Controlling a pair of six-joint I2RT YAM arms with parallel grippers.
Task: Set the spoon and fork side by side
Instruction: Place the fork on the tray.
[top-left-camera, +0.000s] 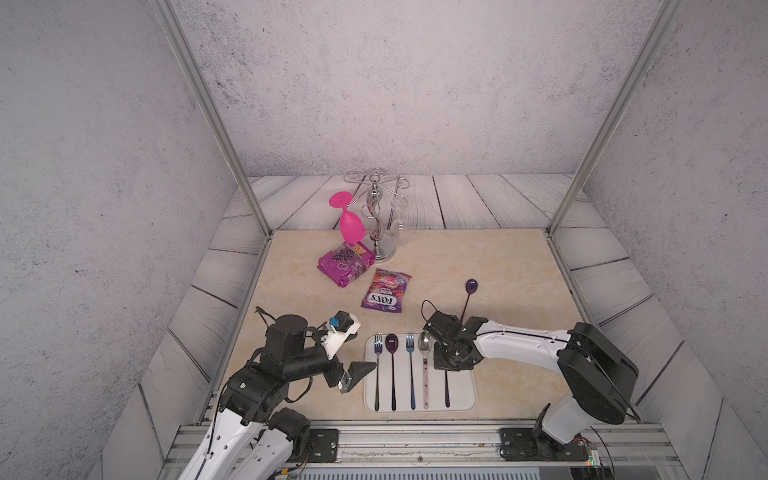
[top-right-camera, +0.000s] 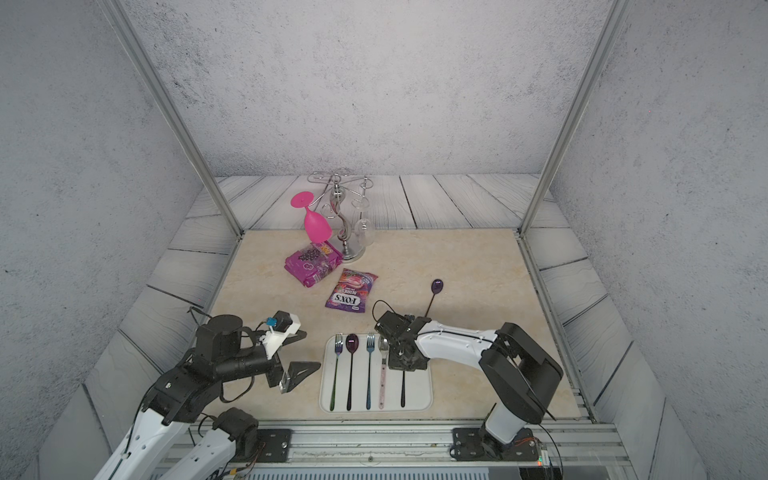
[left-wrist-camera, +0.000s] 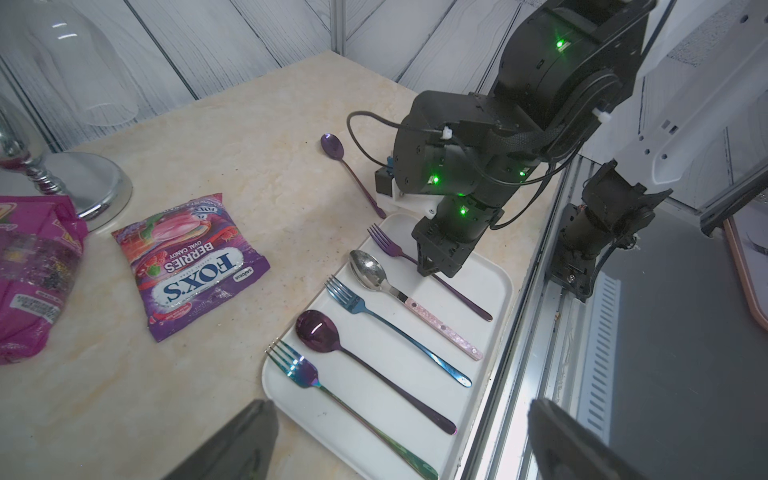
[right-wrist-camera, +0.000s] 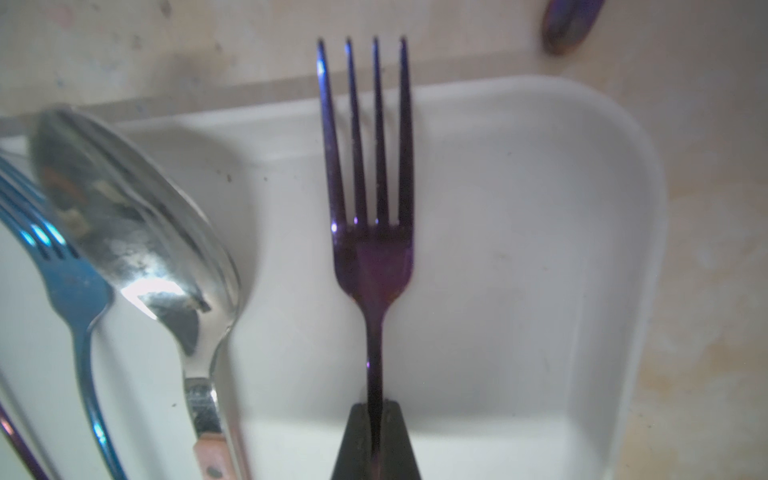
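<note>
Three metal forks (left-wrist-camera: 345, 297) and three oval-bowled spoons (left-wrist-camera: 318, 332): right pincer (right-wrist-camera: 375, 409) clamps the slim glossy purple fork (right-wrist-camera: 370, 257), silver spoon (right-wrist-camera: 137, 232) just beside it, left pincer (top-left-camera: 367, 350) apart

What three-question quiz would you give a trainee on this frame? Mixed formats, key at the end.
1. True or false: the right gripper has its jaws shut on the purple metal fork.
2. Where does the small purple metal spoon lie? A: on the white plastic tray; B: on the beige tabletop beyond the tray; C: in the right gripper.
3. How many pieces of cutlery are on the tray, counting the gripped fork?
Key: 1 true; 2 B; 3 five.
</note>
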